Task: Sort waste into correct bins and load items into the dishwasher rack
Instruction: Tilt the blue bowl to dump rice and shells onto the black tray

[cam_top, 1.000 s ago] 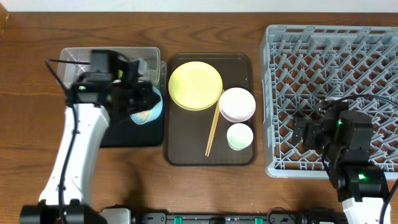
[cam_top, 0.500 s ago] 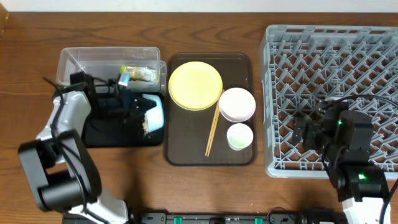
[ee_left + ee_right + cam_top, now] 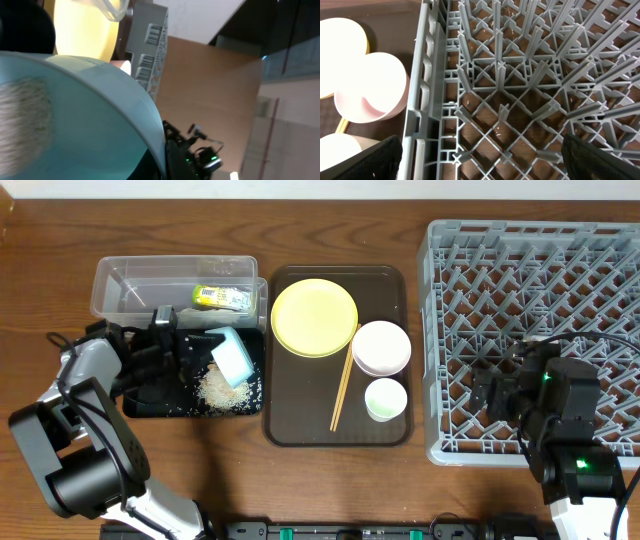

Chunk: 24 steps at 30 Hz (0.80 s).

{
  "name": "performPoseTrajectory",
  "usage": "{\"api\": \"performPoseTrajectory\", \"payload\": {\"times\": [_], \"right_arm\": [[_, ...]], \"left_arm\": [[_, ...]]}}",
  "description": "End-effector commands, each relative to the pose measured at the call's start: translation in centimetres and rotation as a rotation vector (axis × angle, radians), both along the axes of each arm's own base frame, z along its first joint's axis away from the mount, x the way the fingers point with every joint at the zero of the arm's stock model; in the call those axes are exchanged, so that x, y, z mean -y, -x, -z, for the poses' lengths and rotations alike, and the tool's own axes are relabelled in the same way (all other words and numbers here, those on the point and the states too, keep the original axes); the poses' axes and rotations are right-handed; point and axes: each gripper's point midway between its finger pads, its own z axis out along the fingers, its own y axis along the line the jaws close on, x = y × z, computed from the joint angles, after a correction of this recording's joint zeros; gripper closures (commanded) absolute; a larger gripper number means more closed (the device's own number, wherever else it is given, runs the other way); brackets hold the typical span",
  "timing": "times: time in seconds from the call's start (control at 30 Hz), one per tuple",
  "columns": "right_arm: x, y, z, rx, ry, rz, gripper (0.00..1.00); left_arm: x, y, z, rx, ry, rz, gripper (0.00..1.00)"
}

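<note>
Holding: left tool, clamped on the rim of the light blue bowl, is keeping it tipped on edge over the black tray. In the left wrist view a smear of rice is clinging inside the bowl.

Hanging: right tool, fingers spread and empty, is hovering over the near-left part of the dishwasher rack.

Risks, as judged:
- Grains are lying close to the black tray's right edge; shaking or swinging the bowl towards the brown serving tray is likely to scatter rice onto it or the desk.
- The clinging residue is likely to travel into the rack if the bowl is carried over as it is.
- A rim-only grip on a tilted bowl is inviting a slip.

Count:
- Rice heap: one, on the black tray.
- Snack wrapper: one, lying in the clear tub.
- Bins: two, touching.
- Bowls: two, the blue one and a white bowl.
- Yellow plate: one.
- Small white cup: one.
- Chopsticks: lying as one thin line, number unclear.
- Rack: one, holding no dishes.
</note>
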Motion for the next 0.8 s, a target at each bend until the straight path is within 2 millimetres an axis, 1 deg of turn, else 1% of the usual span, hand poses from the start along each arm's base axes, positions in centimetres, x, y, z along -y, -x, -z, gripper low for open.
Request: {"api": "performPoseTrajectory", "payload": {"times": [0.0,0.17,0.53,0.77], "right_arm": [[-0.46,-0.22,-0.83,0.019,-0.007,-0.011,0.01],[-0.46,-0.23,-0.84,0.019,-0.007,-0.011,0.01],[-0.46,-0.23,-0.84,0.019,-0.007,-0.011,0.01],[-0.46,-0.23,-0.84,0.019,-0.007,-0.011,0.01]], "left_arm": [[-0.46,-0.06,-0.8,-0.101,0.105,-0.035,0.94],[-0.95,-0.08,-0.8,-0.191,0.151,-0.057,0.94],[-1.08,-0.09,-0.8,-0.255,0.183,-0.066,0.94],[-1.08,-0.09,-0.8,-0.332,0.222,-0.072,0.94]]}}
